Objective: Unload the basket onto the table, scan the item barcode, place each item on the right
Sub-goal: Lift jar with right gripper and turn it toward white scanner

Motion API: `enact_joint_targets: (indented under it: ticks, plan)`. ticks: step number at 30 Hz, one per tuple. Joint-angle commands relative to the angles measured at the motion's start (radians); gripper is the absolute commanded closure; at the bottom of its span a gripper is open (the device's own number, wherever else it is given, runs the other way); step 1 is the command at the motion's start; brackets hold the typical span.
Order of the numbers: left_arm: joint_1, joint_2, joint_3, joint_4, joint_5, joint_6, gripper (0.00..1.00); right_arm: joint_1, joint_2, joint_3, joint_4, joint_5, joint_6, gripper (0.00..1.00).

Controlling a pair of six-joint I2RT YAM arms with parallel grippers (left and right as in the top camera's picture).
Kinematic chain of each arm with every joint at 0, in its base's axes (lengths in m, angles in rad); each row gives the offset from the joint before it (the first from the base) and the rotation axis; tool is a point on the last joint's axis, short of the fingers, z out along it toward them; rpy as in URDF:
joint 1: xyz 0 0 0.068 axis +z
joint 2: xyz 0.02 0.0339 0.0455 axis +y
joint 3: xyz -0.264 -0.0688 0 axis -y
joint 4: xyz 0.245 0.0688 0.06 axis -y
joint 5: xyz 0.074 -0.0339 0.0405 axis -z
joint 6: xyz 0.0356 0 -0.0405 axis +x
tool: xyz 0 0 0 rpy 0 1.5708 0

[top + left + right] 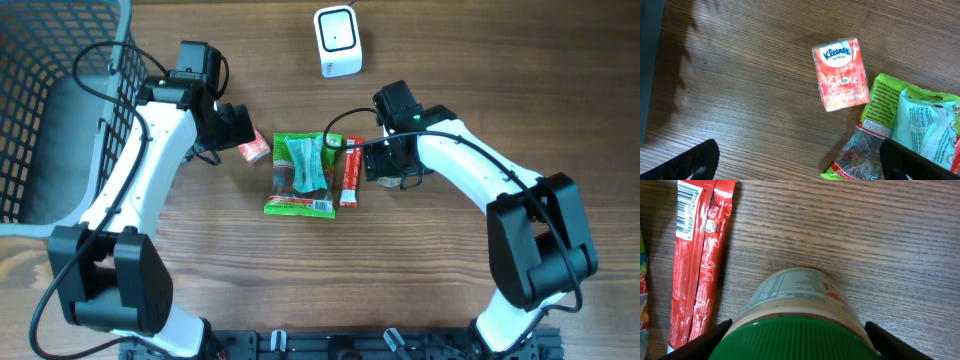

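The right gripper point(797, 332) was set wide around the green lid point(795, 342) of a jar point(792, 292). A finger met the lid's rim on each side, so the jar was judged to be held. In the right wrist view the jar was seen from its lid end, with a nutrition panel turned upward. No barcode could be found on that face. Whether its base rested on the tabletop point(880, 240) could not be told.

Just beside the jar lay a red sachet point(700, 265), a barcode printed at one end. Further out, a green snack packet point(303, 175) was laid just beside the sachet, and a small tissue pack point(840, 75) near the packet's other side. The left gripper point(799, 160) was held fully open and empty above the tabletop, close to the tissue pack. A white scanner point(337, 40) stood well apart at the far edge, and a wire basket point(40, 100) at the left.

To do the step well, the jar would probably need to be lifted clear and carried toward the scanner. It would then be turned until its barcode, likely on the hidden side, faced the scanner's window. A firm grip would be wanted, since a smooth round lid could slip or twist.
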Motion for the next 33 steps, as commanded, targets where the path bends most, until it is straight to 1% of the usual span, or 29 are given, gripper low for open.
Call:
enact_joint_targets:
  ticks: [1,4,5,7,10,12,13,16,17,20,21,22,23,25,27,30,31,33]
  plan:
    - [0.001,-0.013,0.013,0.000,0.001,0.012,0.00,0.002,0.013,-0.007,0.006,-0.011,-0.017,0.00]
    - [0.001,-0.013,0.013,0.000,0.001,0.012,0.00,0.002,0.013,-0.007,0.008,-0.010,-0.016,0.00]
    - [0.001,-0.013,0.013,0.000,0.001,0.012,0.00,0.002,0.013,-0.008,0.010,-0.010,-0.017,0.07]
    - [0.001,-0.013,0.013,0.000,0.001,0.012,0.00,0.002,0.013,-0.008,0.011,-0.003,-0.016,0.28]
    - [0.001,-0.013,0.013,0.000,0.001,0.012,0.00,0.002,0.013,-0.008,0.010,-0.003,-0.016,0.32]
    - [0.001,-0.013,0.013,0.000,0.001,0.012,0.00,0.002,0.013,-0.009,0.011,-0.003,-0.016,0.33]
    - [0.001,-0.013,0.013,0.000,0.001,0.012,0.00,0.002,0.013,-0.008,0.003,-0.003,-0.019,0.37]
    - [0.001,-0.013,0.013,0.000,0.001,0.012,0.00,0.000,0.013,0.003,-0.008,-0.003,-0.016,0.62]
    - [0.001,-0.013,0.013,0.000,0.001,0.012,0.00,0.000,0.013,0.005,-0.009,-0.003,-0.017,0.66]
    - [0.001,-0.013,0.013,0.000,0.001,0.012,0.00,0.000,0.003,0.006,-0.017,-0.003,-0.020,0.73]
    - [0.001,-0.013,0.013,0.000,0.001,0.012,0.00,0.000,0.001,0.006,-0.018,-0.003,-0.023,0.71]
    - [0.001,-0.013,0.013,0.000,0.001,0.012,0.00,0.000,0.002,0.006,-0.023,-0.004,-0.047,0.57]
    - [0.001,-0.013,0.013,0.000,0.001,0.012,0.00,0.000,0.002,0.006,-0.026,-0.004,-0.049,0.40]
    - [0.001,-0.013,0.013,0.000,0.001,0.012,0.00,0.000,0.002,0.003,-0.022,-0.003,-0.063,0.40]
    - [0.001,-0.013,0.013,0.000,0.001,0.012,0.00,0.000,0.005,-0.023,0.020,-0.003,-0.071,0.37]
    - [0.001,-0.013,0.013,0.000,0.001,0.012,0.00,0.000,0.010,-0.045,0.051,-0.003,-0.071,0.35]
    - [0.001,-0.013,0.013,0.000,0.001,0.012,0.00,0.000,0.010,-0.045,0.052,-0.004,-0.071,0.29]
    - [0.001,-0.013,0.013,0.000,0.001,0.012,0.00,0.000,0.010,-0.045,0.052,-0.004,-0.071,0.32]
